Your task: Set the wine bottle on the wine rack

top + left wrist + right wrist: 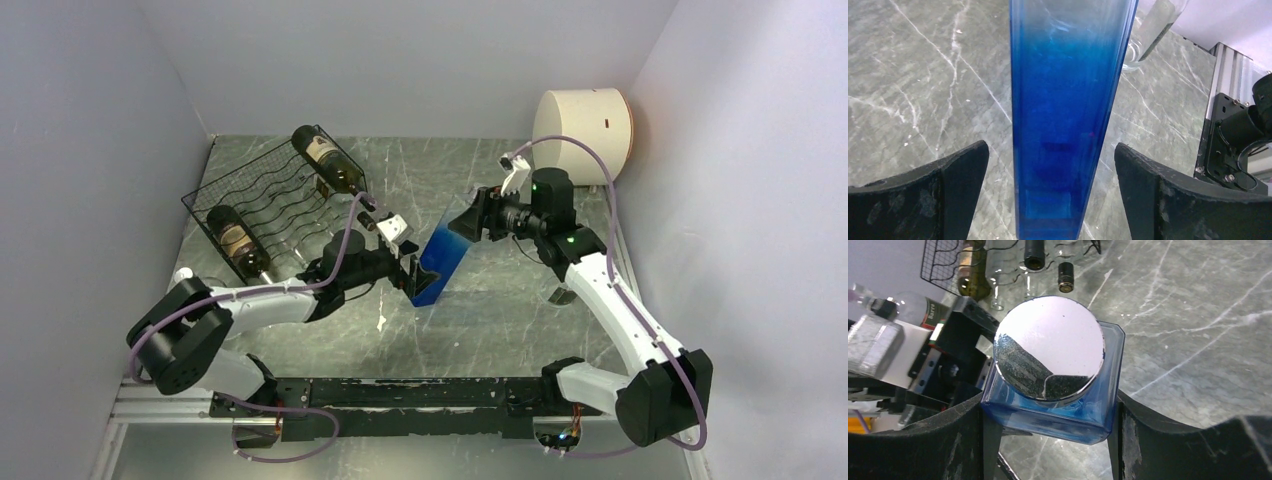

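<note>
Blue bottle, right gripper clasping top — left gripper splayed round base

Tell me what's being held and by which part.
The right gripper holds the blue square bottle by its top end, just under the mirrored cap. The open left gripper only straddles its body.

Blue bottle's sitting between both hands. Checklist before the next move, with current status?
1. Right hand clamped on the blue bottle at its cap end: ok.
2. Left hand open, fingers straddling the bottle body with a gap on both sides: ok.
3. Mirrored cap seated on the bottle: ok.
4. Bottle base clear of the table: cannot tell.
5. Free slot on the wine rack, which already holds two dark bottles: cannot tell.
</note>
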### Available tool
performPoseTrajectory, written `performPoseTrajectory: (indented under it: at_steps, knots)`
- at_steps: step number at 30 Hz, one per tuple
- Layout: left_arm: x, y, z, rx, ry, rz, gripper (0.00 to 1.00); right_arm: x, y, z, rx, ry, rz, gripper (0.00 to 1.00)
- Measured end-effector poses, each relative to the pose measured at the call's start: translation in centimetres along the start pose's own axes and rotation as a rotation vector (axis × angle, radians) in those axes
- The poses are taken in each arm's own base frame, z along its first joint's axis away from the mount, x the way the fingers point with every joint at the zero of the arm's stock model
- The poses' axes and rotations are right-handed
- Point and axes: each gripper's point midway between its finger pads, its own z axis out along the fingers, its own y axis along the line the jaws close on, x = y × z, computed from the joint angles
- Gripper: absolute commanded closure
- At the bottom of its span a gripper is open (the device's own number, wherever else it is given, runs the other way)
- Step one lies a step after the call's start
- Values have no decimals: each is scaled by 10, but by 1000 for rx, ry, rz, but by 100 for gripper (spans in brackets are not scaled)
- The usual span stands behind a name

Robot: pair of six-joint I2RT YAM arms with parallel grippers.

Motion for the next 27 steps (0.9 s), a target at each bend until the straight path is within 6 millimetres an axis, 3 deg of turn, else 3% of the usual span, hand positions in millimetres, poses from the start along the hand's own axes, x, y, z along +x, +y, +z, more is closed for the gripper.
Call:
performPoseTrajectory:
  at_steps: [11, 23, 25, 27]
  knots:
    - [25, -6, 10, 67, 46, -21, 12, 7, 15, 11, -78, 3, 16, 70]
    - [31, -6, 18, 74, 32, -14, 13, 11, 16, 15, -88, -4, 22, 73]
    - [34, -9, 20, 80, 37, -14, 17, 13, 16, 15, -87, -1, 27, 73]
    - [35, -11, 20, 86, 42, -14, 27, 14, 17, 15, -89, 0, 30, 73]
